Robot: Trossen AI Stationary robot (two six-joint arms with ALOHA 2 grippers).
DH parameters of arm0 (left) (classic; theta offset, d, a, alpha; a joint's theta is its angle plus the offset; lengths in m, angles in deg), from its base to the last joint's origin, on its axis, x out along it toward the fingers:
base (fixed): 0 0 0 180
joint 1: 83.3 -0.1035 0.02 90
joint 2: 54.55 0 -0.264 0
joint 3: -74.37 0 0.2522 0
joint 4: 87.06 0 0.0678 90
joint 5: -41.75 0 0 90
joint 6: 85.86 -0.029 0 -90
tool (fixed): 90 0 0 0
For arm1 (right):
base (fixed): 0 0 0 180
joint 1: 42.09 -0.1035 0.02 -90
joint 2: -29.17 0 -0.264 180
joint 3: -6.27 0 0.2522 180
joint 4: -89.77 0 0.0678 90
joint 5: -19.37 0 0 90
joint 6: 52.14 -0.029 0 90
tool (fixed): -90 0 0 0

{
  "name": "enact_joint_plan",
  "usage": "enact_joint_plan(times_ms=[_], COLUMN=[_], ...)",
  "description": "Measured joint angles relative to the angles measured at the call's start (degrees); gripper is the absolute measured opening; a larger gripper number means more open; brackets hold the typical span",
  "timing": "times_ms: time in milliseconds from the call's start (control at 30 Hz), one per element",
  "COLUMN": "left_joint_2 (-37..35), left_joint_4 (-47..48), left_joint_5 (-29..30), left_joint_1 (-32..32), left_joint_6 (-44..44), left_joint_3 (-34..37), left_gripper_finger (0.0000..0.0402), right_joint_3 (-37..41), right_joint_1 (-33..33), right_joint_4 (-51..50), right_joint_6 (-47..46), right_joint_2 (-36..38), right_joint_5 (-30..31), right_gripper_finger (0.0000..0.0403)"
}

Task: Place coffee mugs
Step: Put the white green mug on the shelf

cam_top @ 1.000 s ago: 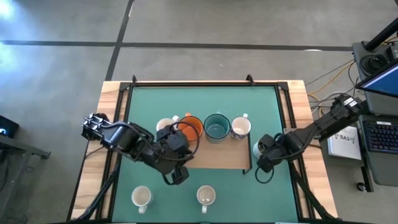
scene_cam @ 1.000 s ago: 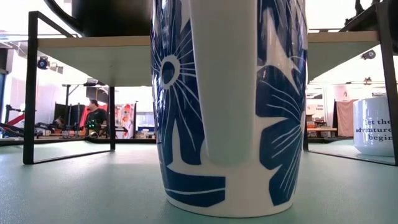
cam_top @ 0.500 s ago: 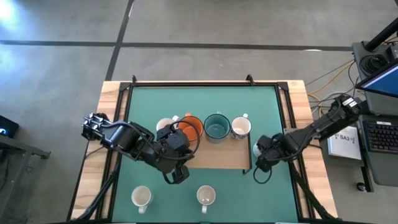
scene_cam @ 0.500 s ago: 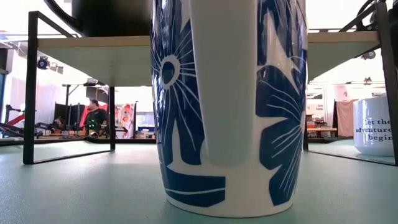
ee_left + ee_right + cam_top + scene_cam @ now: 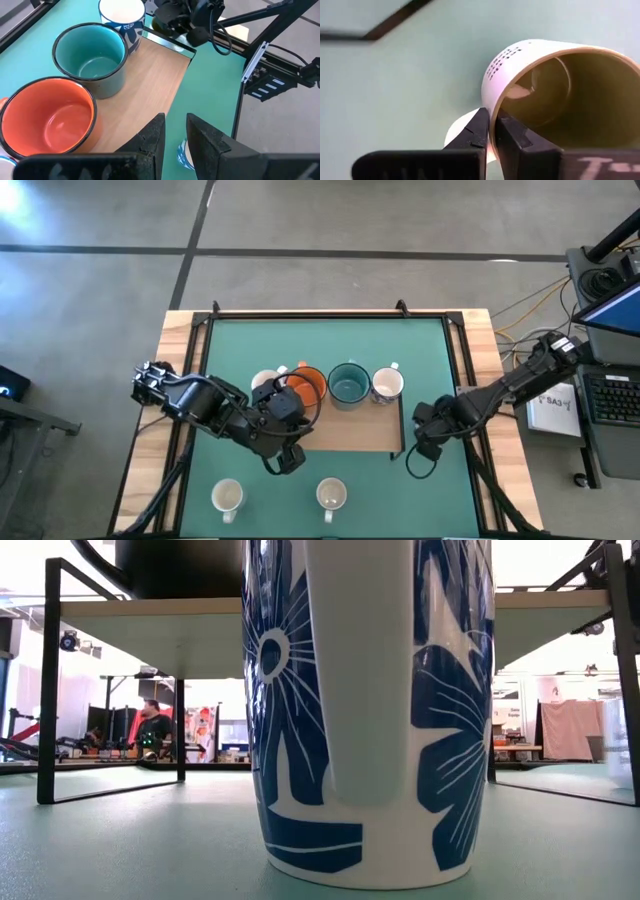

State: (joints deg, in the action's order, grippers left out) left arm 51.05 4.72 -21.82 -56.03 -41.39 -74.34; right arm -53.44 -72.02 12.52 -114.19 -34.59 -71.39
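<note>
A wooden shelf [image 5: 345, 435] on a black frame carries a white mug [image 5: 266, 383], an orange mug [image 5: 308, 384], a teal mug [image 5: 348, 383] and a white blue-patterned mug [image 5: 387, 385]. My left gripper [image 5: 285, 458] hangs open over the shelf's near edge, its fingers [image 5: 155, 135] empty. Right of the shelf, my right gripper [image 5: 418, 435] is shut on a white mug with dark print [image 5: 545, 85]. Two white mugs [image 5: 228, 497] [image 5: 331, 495] stand on the green mat near the front edge. The nearer one, blue-flowered [image 5: 370, 710], fills the low view. My right gripper pinches the printed mug's rim [image 5: 492, 120], one finger [image 5: 512, 137] inside the mug and one [image 5: 477, 130] outside, close by the white handle [image 5: 460, 132]. The fingers come from above, pointing down. The mug sits tilted in the hold; I cannot tell whether its base touches the mat.
The shelf's black metal legs [image 5: 48, 680] and frame [image 5: 403, 425] stand close to my right gripper. A black rail [image 5: 330, 313] edges the mat's far side. Cables and a desk with equipment [image 5: 600, 380] lie beyond the table's right edge.
My right gripper has sunk a little, rolled about its pointing line and shut on the printed mug's rim. The printed mug, which stood upright at the right of the low view, has moved from that spot and shows there only as a blur.
</note>
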Motion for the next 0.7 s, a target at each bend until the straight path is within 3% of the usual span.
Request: enact_joint_plan(times_ms=[267,700], left_joint_2=[0.0,-0.09], left_joint_4=[-0.02,0.0], left_joint_5=[0.03,-1.32], left_joint_1=[0.0,0.07], left_joint_6=[-0.01,-3.75], left_joint_3=[0.0,0.0], left_gripper_finger=[0.0061,0.0061], right_joint_3=[-8.11,-28.01], right_joint_1=[-0.17,-3.42], right_joint_4=[-0.07,3.75], right_joint_6=[5.04,3.0], right_joint_2=[0.87,0.54], right_joint_5=[-16.79,-26.77], right_gripper_finger=[0.0011,0.0009])
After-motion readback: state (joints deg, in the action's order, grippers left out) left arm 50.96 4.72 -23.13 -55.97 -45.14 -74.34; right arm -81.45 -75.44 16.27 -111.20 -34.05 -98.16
